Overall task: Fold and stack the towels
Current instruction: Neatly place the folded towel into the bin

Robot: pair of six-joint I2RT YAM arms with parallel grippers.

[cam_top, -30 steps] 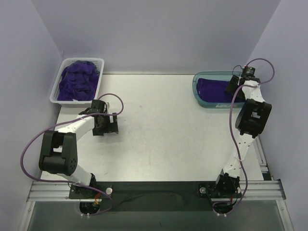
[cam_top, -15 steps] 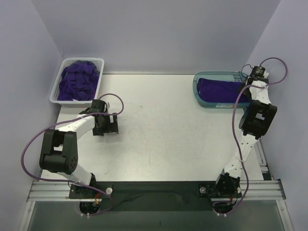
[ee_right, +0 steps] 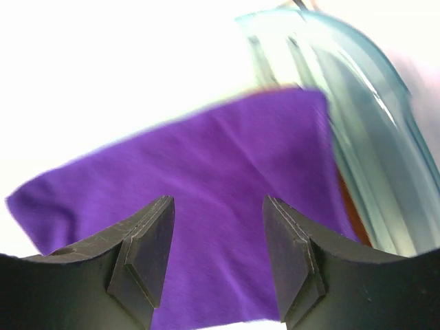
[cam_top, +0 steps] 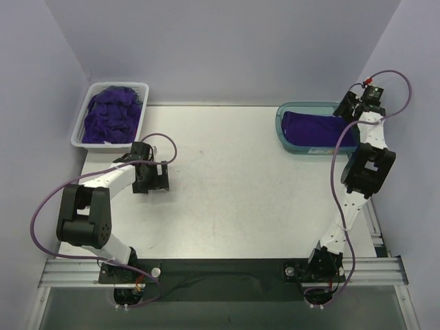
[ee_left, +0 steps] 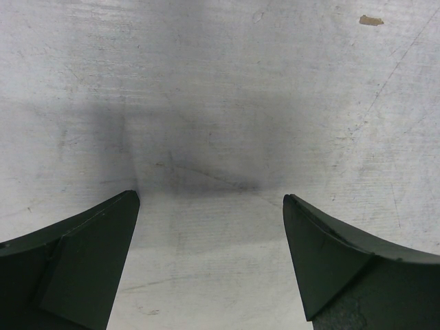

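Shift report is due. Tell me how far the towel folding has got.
Done: a folded purple towel lies flat in the teal tray, an orange edge showing beneath it. In hand: nothing; the right gripper hangs open over that towel, the left gripper open over bare table. Left: the crumpled purple towels heaped in the white basket.

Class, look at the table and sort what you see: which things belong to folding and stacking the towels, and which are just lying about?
Belongs to the job:
crumpled purple towels
folded purple towel
white basket
teal tray

Just lying about:
brown scrap on the table
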